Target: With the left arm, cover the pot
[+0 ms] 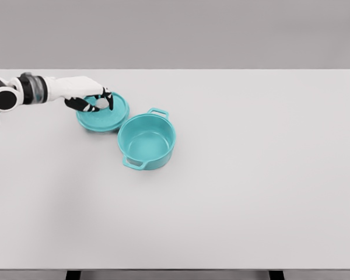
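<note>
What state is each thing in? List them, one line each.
pot: upright on the table, uncovered, empty.
lid: flat on the table, just left of the pot, not yet on it.
left hand: over the lid, fingers curled at its knob; a firm grip cannot be told.

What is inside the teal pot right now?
Nothing shows inside the pot: its bare teal floor and inner wall are visible. The near inner wall is hidden by the rim. The lid lies on the table beside it, under the left hand.
</note>
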Controlling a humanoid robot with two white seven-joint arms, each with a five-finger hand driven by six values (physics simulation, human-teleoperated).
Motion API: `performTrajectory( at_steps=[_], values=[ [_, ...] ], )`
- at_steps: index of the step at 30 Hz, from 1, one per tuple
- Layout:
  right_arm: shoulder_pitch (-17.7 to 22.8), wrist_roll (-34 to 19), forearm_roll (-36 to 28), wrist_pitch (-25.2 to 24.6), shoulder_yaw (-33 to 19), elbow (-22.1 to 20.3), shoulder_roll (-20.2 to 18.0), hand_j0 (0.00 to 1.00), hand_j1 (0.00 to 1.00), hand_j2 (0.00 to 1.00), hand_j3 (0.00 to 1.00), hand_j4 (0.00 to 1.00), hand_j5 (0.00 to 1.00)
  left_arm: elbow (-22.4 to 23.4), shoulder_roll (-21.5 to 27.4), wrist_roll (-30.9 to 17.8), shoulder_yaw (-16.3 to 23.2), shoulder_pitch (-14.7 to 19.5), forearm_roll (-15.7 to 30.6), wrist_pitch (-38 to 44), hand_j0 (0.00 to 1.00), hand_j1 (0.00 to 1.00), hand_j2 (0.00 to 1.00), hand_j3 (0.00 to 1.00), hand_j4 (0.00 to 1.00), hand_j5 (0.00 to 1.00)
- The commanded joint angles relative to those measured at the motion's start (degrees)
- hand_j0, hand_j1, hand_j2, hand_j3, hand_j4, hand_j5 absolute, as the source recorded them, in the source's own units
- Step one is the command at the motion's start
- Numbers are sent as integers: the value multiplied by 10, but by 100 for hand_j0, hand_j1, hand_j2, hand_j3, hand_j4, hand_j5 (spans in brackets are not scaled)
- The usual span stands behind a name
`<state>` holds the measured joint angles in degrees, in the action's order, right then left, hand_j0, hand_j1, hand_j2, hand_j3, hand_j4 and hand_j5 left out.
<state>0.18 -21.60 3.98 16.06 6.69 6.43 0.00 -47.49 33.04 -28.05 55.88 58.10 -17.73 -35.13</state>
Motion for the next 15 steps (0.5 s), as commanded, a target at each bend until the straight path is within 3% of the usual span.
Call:
performTrajectory(
  at_steps=[1,7,15],
  values=[
    [0,0,1,0,0,1,0,100,100,100,100,100,100,-40,22,2,-2,1,7,1,53,53,53,53,53,53],
    [0,0,0,0,0,0,0,100,100,100,100,100,100,-64,30,3,4,11,8,1,53,53,53,53,53,53],
    [0,0,1,0,0,0,0,100,100,100,100,100,100,-155,81,29,6,14,8,1,54,54,54,54,54,54]
  ],
)
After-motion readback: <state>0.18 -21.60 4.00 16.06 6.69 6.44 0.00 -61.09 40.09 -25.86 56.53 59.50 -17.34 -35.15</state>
